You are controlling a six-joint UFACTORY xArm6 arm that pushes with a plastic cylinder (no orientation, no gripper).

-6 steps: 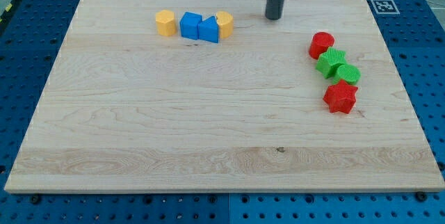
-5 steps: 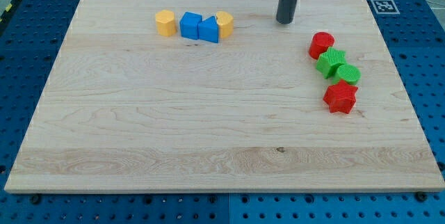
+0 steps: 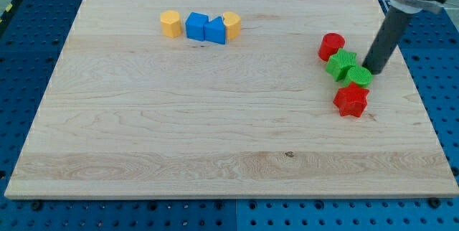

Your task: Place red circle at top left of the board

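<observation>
The red circle (image 3: 331, 46) sits on the wooden board (image 3: 215, 116) at the view's right, touching a green block (image 3: 342, 64) just below it. A green circle (image 3: 358, 76) and a red star-shaped block (image 3: 351, 100) follow further down in the same cluster. My tip (image 3: 374, 70) is on the board at the right of this cluster, close beside the green circle and to the lower right of the red circle.
Near the view's top left of centre is a row of blocks: a yellow block (image 3: 170, 24), a blue block (image 3: 196, 26), a blue triangle-like block (image 3: 214, 30) and a yellow block (image 3: 232, 24). The board's right edge lies close to my tip.
My tip has moved from the top centre of the board to the right and down, ending beside the green circle. No block has moved.
</observation>
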